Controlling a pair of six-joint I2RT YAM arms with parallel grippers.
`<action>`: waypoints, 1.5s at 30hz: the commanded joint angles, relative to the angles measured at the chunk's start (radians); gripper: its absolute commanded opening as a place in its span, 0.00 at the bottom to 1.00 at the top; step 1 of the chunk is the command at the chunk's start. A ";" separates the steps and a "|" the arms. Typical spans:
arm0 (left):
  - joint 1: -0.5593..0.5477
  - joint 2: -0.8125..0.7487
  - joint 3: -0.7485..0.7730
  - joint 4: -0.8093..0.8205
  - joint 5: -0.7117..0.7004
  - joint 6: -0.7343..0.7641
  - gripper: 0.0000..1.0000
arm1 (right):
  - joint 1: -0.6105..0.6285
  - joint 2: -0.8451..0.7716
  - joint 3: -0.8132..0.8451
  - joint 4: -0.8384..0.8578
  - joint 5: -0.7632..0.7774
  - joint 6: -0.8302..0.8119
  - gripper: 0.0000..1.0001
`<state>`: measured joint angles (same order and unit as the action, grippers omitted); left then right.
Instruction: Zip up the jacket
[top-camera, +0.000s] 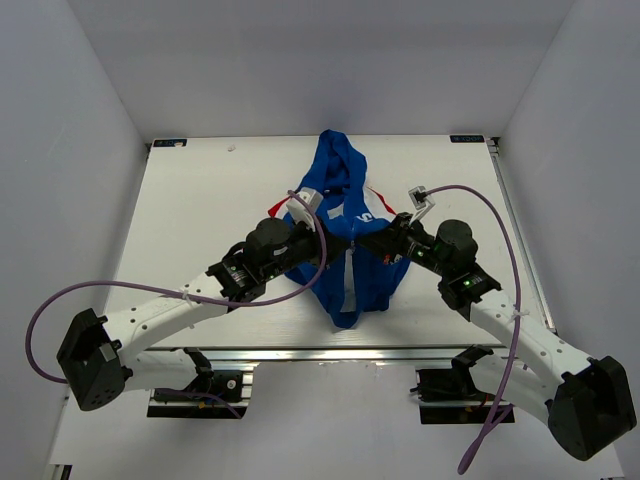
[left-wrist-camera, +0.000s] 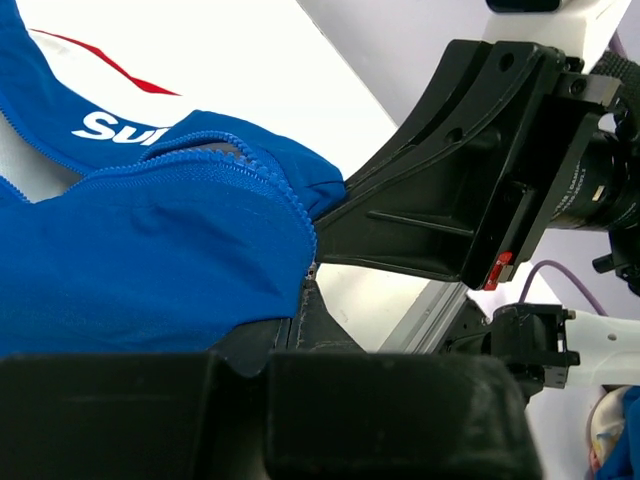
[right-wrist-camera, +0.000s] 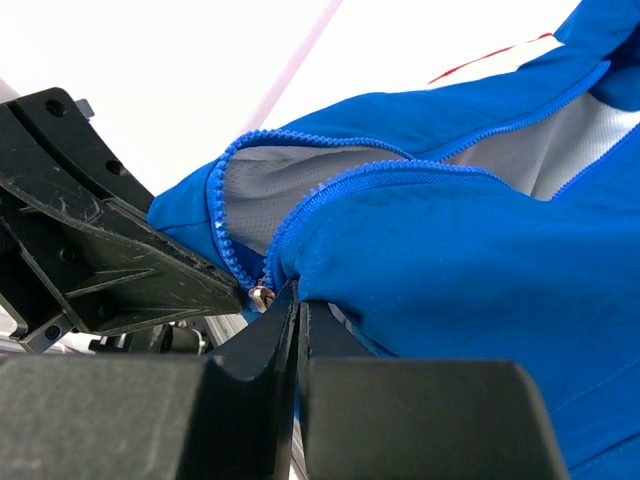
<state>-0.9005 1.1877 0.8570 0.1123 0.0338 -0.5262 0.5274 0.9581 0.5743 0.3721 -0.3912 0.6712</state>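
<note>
While pinching at the zipper's joined end: working the start of the closing run, judging by two tooth rows meeting only at the jaws and splaying apart beyond them.
Jacket: small royal-blue hooded fabric jacket (top-camera: 340, 170) lying in the middle of the white tabletop (top-camera: 200, 200), hood pointing far, hem pointing near, white "Sup" lettering (left-wrist-camera: 118, 128) showing on the chest.
Left gripper: black two-finger left gripper (left-wrist-camera: 303, 310) reaching in from the left, clenching on the blue fabric edge beside the zipper.
Right gripper: black two-finger right gripper (right-wrist-camera: 298, 310) reaching in from the right, jaws pressing together with barely a slit, biting the fabric right at a small silvery metal piece (right-wrist-camera: 261, 293). The piece is possibly inside the pinch, possibly just beside it, not showing either way.
Meeting point: both sets of tips sitting just beside each other over the jacket's middle.
Zipper: blue plastic zipper teeth (right-wrist-camera: 225, 235) gaping toward the hood, pale grey mesh lining (right-wrist-camera: 270, 190) showing between the rows.
Progress: seeming early; far stretch plainly open, near stretch toward the hem not reading clearly from above.
Next move: calling for one side anchoring the fabric nearward and holding it taut, the other drawing the slider straight toward the hood.
Precondition: needing a sure hold on the slider itself, not cloth alone, and both rows feeding in level.
</note>
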 joint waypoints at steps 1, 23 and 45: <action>-0.002 -0.014 -0.019 -0.035 0.028 0.032 0.00 | 0.003 -0.018 0.067 0.045 -0.014 0.018 0.00; -0.003 -0.017 -0.061 -0.137 0.095 0.080 0.00 | -0.041 0.096 0.211 -0.213 -0.178 -0.067 0.02; 0.008 0.098 0.057 -0.338 0.156 -0.218 0.00 | -0.038 0.019 0.210 -0.528 0.026 -0.300 0.89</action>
<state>-0.8967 1.2854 0.8608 -0.1848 0.1574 -0.6910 0.4911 1.0382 0.7277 -0.0814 -0.4553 0.4603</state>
